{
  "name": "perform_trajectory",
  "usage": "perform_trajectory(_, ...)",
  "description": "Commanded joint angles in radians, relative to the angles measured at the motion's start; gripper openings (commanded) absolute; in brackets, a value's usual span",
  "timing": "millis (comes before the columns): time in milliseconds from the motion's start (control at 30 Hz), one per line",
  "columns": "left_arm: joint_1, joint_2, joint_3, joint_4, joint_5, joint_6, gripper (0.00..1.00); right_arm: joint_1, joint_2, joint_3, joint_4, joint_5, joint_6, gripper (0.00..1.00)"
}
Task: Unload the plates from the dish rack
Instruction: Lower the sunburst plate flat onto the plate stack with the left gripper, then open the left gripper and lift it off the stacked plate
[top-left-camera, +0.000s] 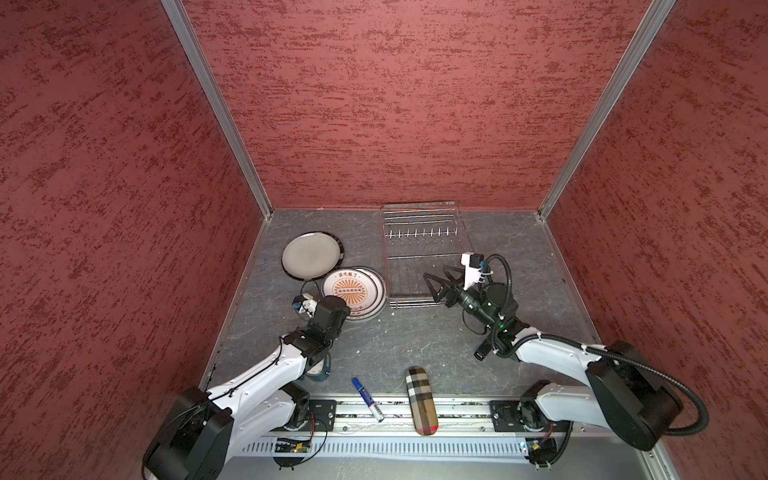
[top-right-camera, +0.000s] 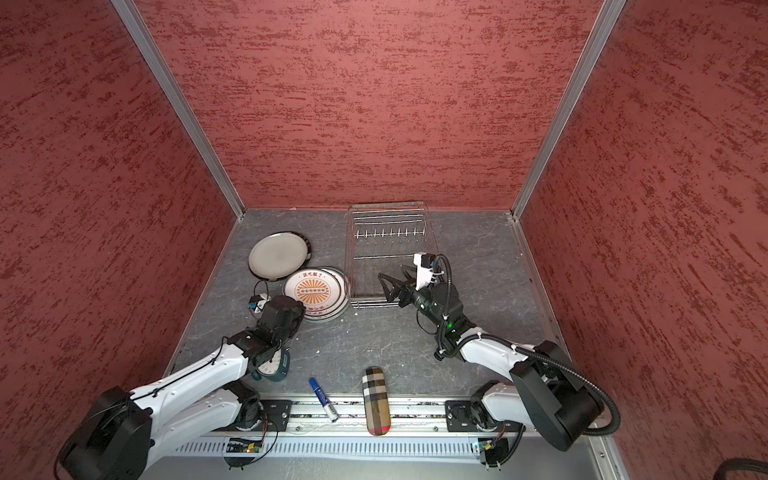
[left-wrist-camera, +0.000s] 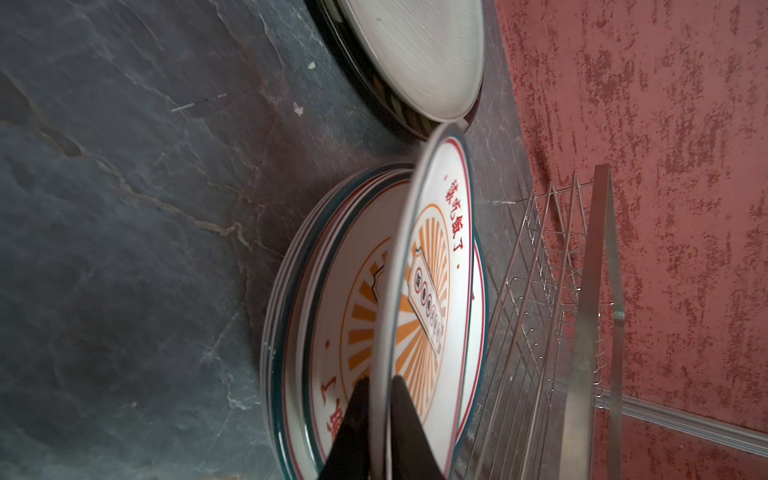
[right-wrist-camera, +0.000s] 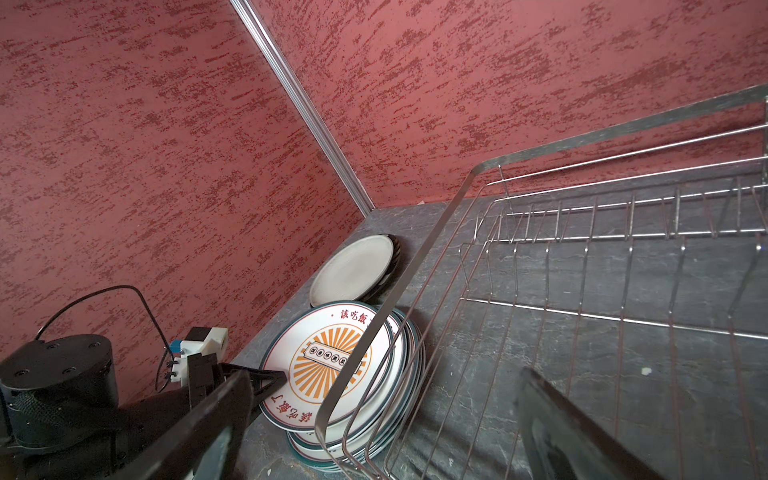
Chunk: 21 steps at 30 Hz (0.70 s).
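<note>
Left claw (left-wrist-camera: 379, 382) pinches tilted sunburst plate (left-wrist-camera: 434, 249), face toward dish rack (left-wrist-camera: 540, 299).

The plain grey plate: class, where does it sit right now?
In both top views the grey plate lies flat on the left side, left of the dish rack and just behind the stack of sunburst plates.

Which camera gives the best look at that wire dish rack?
In both top views the dish rack shows whole and empty. The right wrist view shows a large part of it, close up. The left wrist view catches just one side, nearly edge-on.
</note>
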Motion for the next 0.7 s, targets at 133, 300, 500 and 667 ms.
perform_trajectory(133,-0.028,-0.023,0.005,-0.014,-0.006,-0.044,0.21,0.005,-0.008,0.013,-0.007,0.032,-0.002,0.99)
perform_trajectory(300,-0.081,0.0,0.039,-0.038,-0.039,-0.043,0.3,0.006,-0.007,0.017,-0.012,0.035,-0.001,0.99)
perform_trajectory(500,-0.086,0.028,0.022,0.011,-0.029,-0.07,0.34,0.006,-0.006,0.015,-0.017,0.041,-0.001,0.99)
perform_trajectory(667,-0.094,0.055,0.034,0.031,-0.007,-0.062,0.37,0.006,-0.015,0.013,-0.026,0.049,-0.006,0.99)
